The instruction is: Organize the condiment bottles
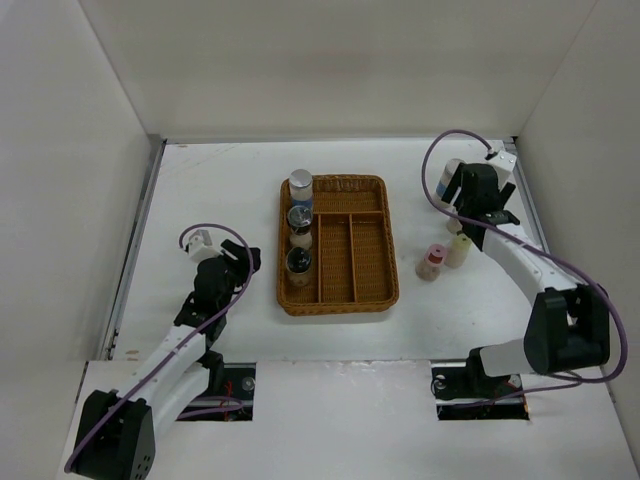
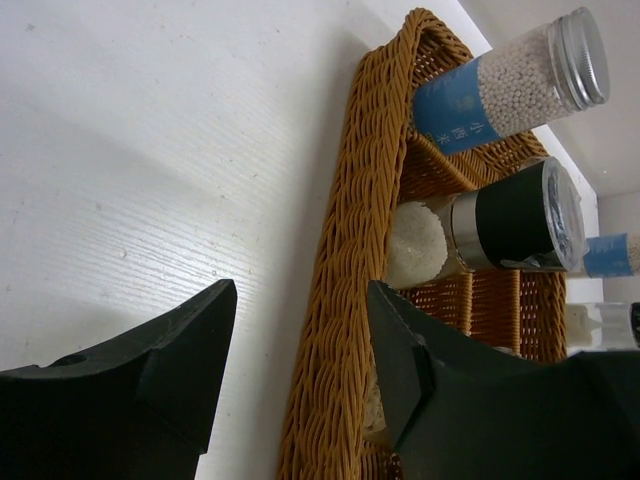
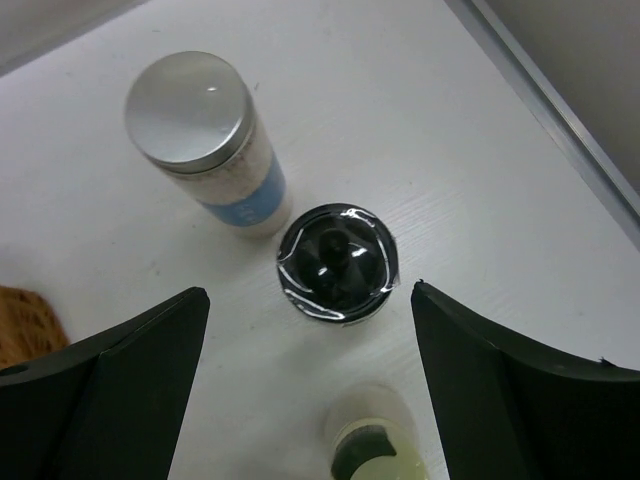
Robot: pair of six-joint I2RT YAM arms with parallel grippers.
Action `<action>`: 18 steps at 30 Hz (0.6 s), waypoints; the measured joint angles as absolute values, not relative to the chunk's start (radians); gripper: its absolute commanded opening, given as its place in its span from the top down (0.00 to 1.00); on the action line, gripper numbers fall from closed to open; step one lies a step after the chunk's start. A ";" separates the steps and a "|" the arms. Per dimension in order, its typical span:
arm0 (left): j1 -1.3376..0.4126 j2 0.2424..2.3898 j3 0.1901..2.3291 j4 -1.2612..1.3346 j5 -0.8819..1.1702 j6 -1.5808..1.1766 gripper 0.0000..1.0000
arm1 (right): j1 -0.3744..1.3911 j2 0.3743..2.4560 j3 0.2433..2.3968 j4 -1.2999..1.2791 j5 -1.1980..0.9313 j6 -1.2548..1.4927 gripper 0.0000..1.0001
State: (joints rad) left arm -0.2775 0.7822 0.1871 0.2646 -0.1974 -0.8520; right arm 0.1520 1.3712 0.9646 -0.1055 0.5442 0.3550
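1. Table (image 1: 220, 190): white, matt, with a faint grain. White walls close it in on the left, back and right.
2. Metal strip (image 3: 560, 110): grey, running along the table's right edge.
3. Wicker tray (image 1: 365, 245): brown, mid-table, split into long compartments.
4. Tray's left compartment holds three items upright in a row:
   - bead bottle (image 2: 500, 90), silver lid and blue label, at the far end;
   - black grinder (image 2: 515, 215) next, with white grains below a silver band;

   - dark-topped jar (image 1: 298, 262) at the near end.
5. Pink-capped bottle (image 1: 431, 262) and cream-capped bottle (image 1: 457, 250): on the table right of the tray, just beside each other.
6. Loose silver-topped bottle (image 3: 205, 140), blue-labelled, and black-capped jar (image 3: 338, 262): further right of the tray, toward the back wall, close together and upright.
7. Right gripper (image 3: 308, 297): above the black-capped jar with its fingers spread wide to either side. It touches nothing and holds nothing.
8. Left gripper (image 2: 300, 300): low over the table, left of the tray and facing its woven side wall. Its fingers are apart and empty.
9. Purple cables (image 1: 440, 160): one loops over each arm.
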 measured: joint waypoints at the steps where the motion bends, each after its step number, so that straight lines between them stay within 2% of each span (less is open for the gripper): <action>1: -0.278 0.788 0.187 0.265 -0.197 -0.852 0.47 | 0.139 1.385 0.967 -0.105 0.537 0.355 0.11; 11: -0.278 0.841 0.187 0.266 -0.197 -0.847 0.47 | 0.069 1.524 0.976 -0.102 0.443 0.360 0.13; 18: -0.278 0.895 0.187 0.284 -0.196 -0.844 0.47 | 0.052 1.566 0.995 -0.072 0.409 0.359 0.21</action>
